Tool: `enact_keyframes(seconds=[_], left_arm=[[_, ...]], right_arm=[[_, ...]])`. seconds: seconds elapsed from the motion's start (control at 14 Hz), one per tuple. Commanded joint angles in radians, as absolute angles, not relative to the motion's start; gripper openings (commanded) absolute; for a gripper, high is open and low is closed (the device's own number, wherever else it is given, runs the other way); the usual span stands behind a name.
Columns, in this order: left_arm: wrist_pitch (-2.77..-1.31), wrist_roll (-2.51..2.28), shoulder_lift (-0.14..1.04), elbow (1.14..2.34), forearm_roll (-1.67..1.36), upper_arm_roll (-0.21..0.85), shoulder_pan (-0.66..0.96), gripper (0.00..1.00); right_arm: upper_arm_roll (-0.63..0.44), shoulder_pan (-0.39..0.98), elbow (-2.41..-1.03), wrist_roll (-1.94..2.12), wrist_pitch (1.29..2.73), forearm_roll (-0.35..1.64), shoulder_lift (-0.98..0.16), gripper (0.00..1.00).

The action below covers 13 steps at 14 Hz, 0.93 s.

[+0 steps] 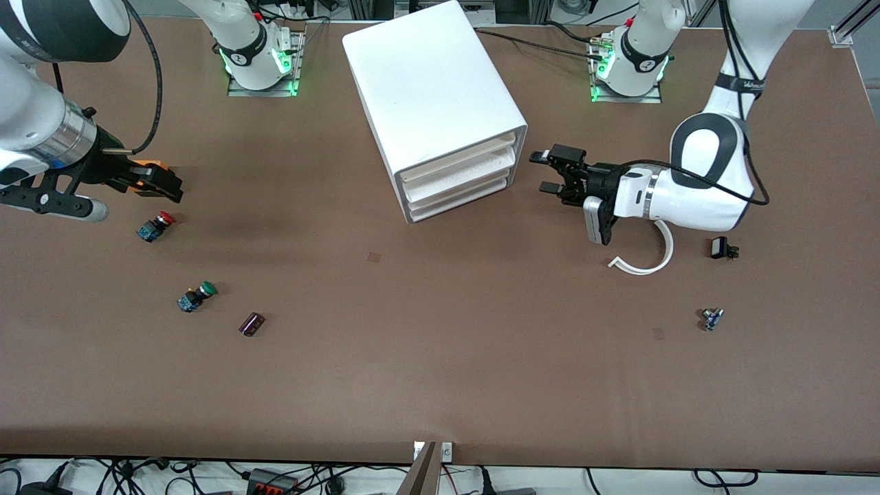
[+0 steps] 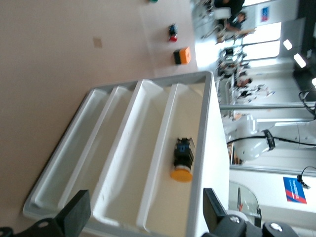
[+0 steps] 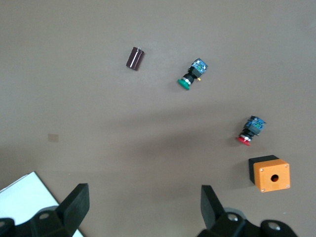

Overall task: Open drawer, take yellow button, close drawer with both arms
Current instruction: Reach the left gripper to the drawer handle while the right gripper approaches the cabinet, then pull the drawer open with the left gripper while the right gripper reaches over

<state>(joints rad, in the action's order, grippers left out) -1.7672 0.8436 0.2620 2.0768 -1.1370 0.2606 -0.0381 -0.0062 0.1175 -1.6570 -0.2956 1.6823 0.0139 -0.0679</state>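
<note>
Two arms work at the brown table (image 1: 440, 385). Toward the right arm's end, the right gripper (image 1: 163, 185) hangs over an orange box (image 3: 269, 174), its fingers (image 3: 76, 203) spread and holding nothing. Just nearer the front camera lies a red-capped button (image 1: 157, 225), then a green-capped button (image 1: 197, 296) and a dark little cylinder (image 1: 251, 324) beside it.

In the middle stands the white cabinet (image 1: 433, 89) with four shallow trays. The button (image 2: 182, 159) with the orange-yellow cap lies on its side in the topmost drawer (image 2: 185, 113), untouched.

The left gripper (image 1: 546, 172) hovers just beside the cabinet's front, level with the trays, jaws apart and empty. Toward the left arm's end lie a white curved strip (image 1: 646, 265), a small black part (image 1: 722, 247) and, nearer the front camera, a tiny blue-green part (image 1: 712, 318).
</note>
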Motion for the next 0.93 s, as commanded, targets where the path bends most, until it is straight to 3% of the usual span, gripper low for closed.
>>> enact_keyframes(seconds=[0.0,0.21,0.43,0.85], left_arm=[[-1.832,1.084,0.317,2.169,-1.334,0.296,-0.051,0.95],[-1.806,1.14,0.388,2.168,-1.385,0.308,-0.049,0.64],[-1.748,1.129,0.428,2.168,-1.387,0.351,-0.049,0.52],[-1.69,1.04,0.43,2.169,-1.385,0.357,-0.048,0.52]], right_arm=[[-0.006,0.118,-1.634,-0.316,1.672,0.051,-0.075,1.0],[0.001,0.126,-1.614,-0.432,1.683,0.075,-0.089,1.0],[0.003,0.165,-1.563,-0.589,1.683,0.106,-0.129,1.0],[0.003,0.299,-1.487,-0.859,1.687,0.103,-0.218,1.0]])
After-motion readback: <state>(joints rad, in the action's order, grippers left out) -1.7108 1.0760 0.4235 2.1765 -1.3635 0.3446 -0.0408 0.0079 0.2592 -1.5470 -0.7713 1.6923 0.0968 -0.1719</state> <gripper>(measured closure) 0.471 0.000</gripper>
